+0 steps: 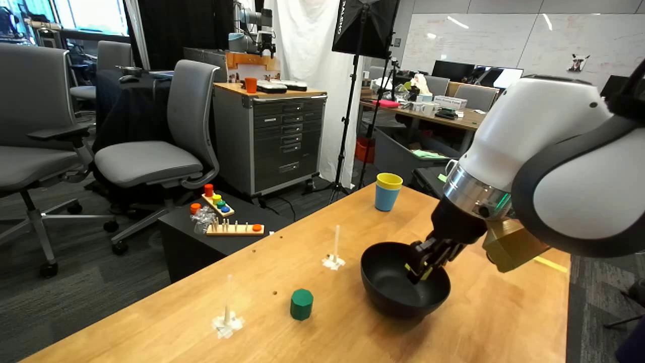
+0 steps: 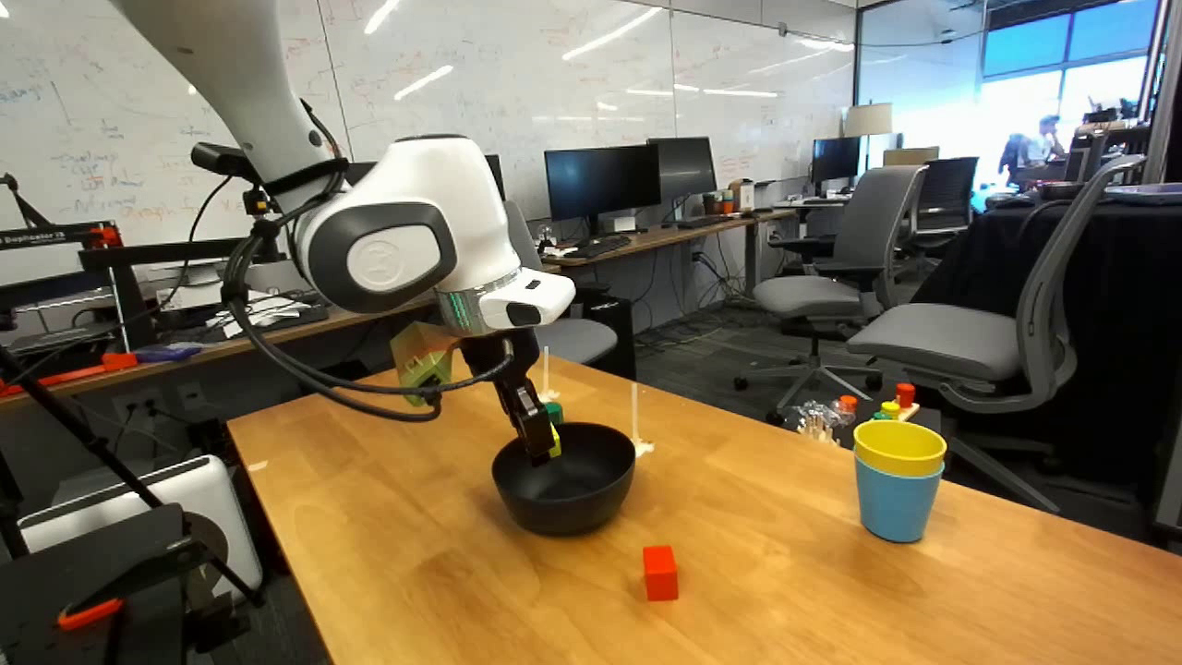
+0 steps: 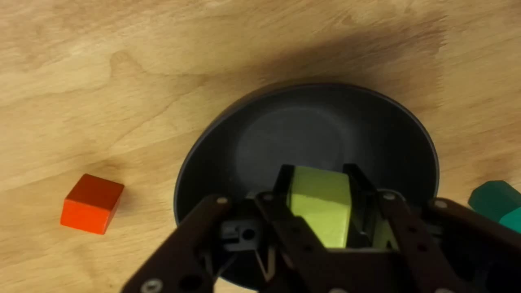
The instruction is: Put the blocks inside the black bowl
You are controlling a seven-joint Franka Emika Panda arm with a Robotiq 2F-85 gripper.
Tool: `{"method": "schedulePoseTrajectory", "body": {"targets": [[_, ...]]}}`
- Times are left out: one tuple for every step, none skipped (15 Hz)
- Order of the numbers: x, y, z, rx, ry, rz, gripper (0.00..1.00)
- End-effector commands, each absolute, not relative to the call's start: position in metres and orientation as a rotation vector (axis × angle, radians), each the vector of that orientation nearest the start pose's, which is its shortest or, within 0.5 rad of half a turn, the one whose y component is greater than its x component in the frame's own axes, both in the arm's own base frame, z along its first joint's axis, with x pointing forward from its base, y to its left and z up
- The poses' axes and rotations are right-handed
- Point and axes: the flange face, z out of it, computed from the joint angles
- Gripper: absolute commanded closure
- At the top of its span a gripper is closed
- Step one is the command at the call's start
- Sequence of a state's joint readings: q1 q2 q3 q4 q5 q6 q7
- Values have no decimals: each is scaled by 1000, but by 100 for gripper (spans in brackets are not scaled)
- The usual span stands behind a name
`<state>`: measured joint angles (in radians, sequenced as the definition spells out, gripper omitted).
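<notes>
Pinched at the mouth of the black bowl (image 2: 572,510): the yellow block (image 3: 321,203)

The claw (image 3: 318,179) holds the yellow block squeezed between its two fingertips, within the bowl's outline in both exterior views; whether the block is below the rim, I cannot tell. In an exterior view, the Panda arm (image 2: 452,199) extends from above and left of the bowl, its wrist bent and the claw slanting downward. The red block (image 3: 91,203) and the green block (image 3: 494,199) lie on opposite sides of the bowl in the wrist view, near it but apart, on the wooden surface (image 2: 416,591). Two thin pegs (image 1: 336,244) stand upright on taped feet, one near the bowl. Farther from the bowl, a yellow cup (image 2: 900,443) nests in a blue cup (image 2: 894,508). Well beyond it, a softbox (image 1: 365,27) reads "RALENO" and a 3D printer (image 2: 46,236) is labelled "Duplicator i3". On the whiteboard (image 2: 517,83) behind, the handwriting is too small to read.
</notes>
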<state>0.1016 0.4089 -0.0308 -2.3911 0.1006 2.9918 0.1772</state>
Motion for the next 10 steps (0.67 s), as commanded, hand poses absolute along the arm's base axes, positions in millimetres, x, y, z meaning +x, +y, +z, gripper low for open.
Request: {"method": "schedulePoseTrajectory", "body": {"targets": [[529,27,147,-3064,383,-316,88],[530,25,141,-3065,397,-316,88],[532,23,136,-3067,409,-316,88],[533,22,131,-3070,420,-313,88],[534,20,128,-3071,431,-311,88],[535,19,125,-3071,442,-308,88],[536,18,122,-3070,450,-308,88],[537,17,120,-3070,455,-304,86],[537,17,119,-3070,457,-304,85],[538,17,118,-3070,459,-303,79]]}}
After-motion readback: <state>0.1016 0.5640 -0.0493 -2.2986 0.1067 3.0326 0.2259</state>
